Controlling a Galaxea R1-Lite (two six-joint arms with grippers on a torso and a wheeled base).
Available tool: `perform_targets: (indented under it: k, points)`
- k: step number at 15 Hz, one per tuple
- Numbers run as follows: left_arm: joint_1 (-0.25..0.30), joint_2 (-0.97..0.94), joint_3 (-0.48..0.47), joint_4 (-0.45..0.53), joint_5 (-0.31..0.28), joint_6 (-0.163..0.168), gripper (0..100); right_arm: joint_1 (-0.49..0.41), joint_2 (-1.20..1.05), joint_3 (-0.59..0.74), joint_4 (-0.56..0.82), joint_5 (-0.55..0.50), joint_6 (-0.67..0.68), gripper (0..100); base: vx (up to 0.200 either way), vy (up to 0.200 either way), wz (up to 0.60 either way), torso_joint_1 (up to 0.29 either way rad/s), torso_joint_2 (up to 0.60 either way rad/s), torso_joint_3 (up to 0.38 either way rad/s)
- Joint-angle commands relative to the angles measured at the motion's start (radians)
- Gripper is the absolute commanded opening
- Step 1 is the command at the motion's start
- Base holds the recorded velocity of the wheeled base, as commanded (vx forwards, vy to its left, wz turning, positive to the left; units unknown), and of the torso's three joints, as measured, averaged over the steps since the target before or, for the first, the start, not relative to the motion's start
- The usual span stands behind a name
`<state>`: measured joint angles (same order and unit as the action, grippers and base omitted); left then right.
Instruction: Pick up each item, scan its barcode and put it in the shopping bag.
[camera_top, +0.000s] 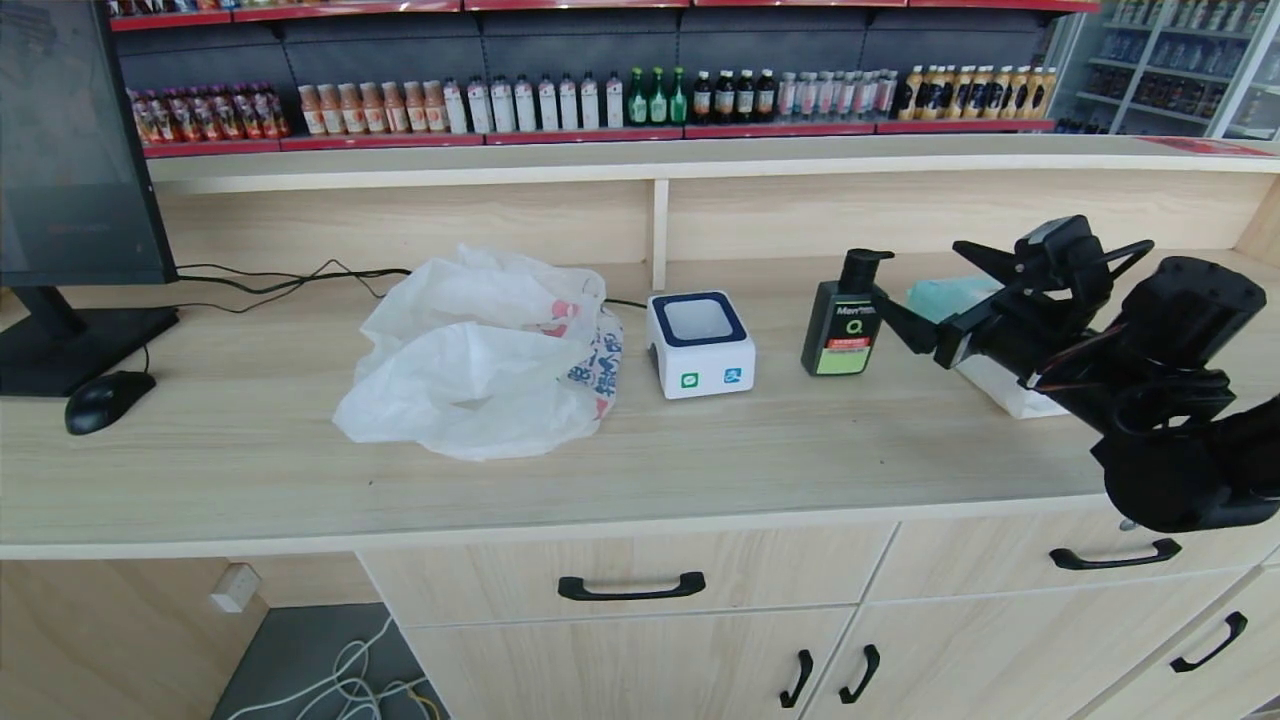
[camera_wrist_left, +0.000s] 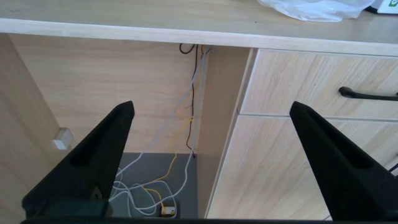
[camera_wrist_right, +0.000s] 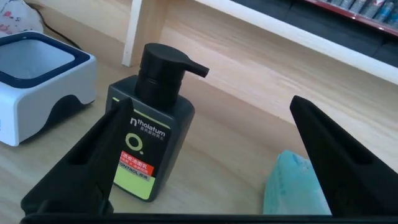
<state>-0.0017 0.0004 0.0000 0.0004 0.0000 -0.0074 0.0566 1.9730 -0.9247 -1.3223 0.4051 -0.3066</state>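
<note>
Head view, right hand (camera_top: 922, 275) splayed beside squat pump bottle (camera_top: 843, 330) (glossy plastic), crinkled shopping bag (camera_top: 470, 350), left hand (camera_wrist_left: 211, 111) likewise splayed but out of frame

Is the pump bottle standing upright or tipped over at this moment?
Upright: the pump bottle stands on its base on the counter, pump head on top.
</note>
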Motion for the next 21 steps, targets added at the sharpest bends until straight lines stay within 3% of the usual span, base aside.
perform_targets:
  k: [1,16,21]
  points:
    - [0.000,0.000,0.000,0.000,0.000,0.000,100,0.000,0.020,-0.005,0.000,0.000,0.000,100,0.000,0.000,0.00,0.000,0.00,0.000]
    - [0.000,0.000,0.000,-0.005,0.000,0.001,100,-0.029,0.046,-0.022,-0.006,-0.008,0.011,100,0.000,0.000,0.00,0.000,0.00,0.000]
    - [0.000,0.000,0.000,-0.007,0.000,0.001,100,-0.021,0.064,-0.029,-0.014,-0.085,0.041,100,0.000,0.000,0.00,0.000,0.00,0.000]
